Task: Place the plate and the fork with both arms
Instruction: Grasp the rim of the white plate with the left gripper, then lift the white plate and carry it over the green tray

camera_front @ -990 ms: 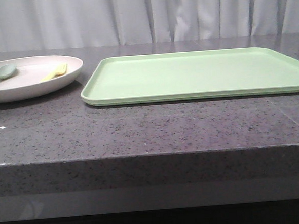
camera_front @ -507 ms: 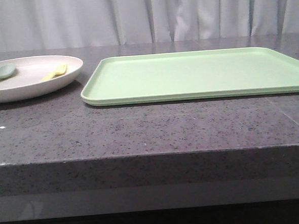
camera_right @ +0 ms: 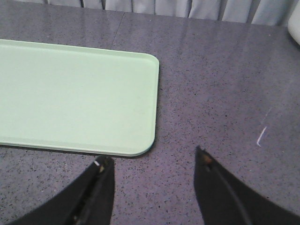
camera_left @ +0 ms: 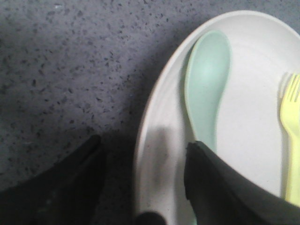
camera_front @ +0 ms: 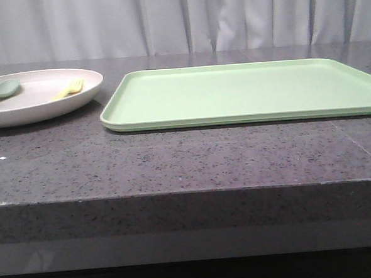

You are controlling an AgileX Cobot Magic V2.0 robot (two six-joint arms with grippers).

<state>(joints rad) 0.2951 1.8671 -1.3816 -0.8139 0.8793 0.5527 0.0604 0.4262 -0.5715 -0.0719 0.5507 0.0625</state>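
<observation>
The cream-white plate (camera_front: 42, 109) sits at the table's far left. The pale yellow fork (camera_front: 70, 89) lies inside it, beside a grey-green spoon (camera_front: 3, 88). In the left wrist view my left gripper (camera_left: 144, 145) is open and straddles the plate's (camera_left: 253, 61) rim: one finger is outside over the table, the other is inside over the spoon's (camera_left: 206, 79) handle. The fork (camera_left: 293, 140) lies further in. My right gripper (camera_right: 152, 155) is open and empty over bare table. Neither gripper shows in the front view.
A large light green rectangular tray (camera_front: 245, 91) lies right of the plate, a small gap between them. Its rounded corner (camera_right: 145, 140) is just ahead of my right gripper's one finger. A white object (camera_right: 295, 23) shows at the edge of the right wrist view. Grey speckled tabletop (camera_front: 174, 158).
</observation>
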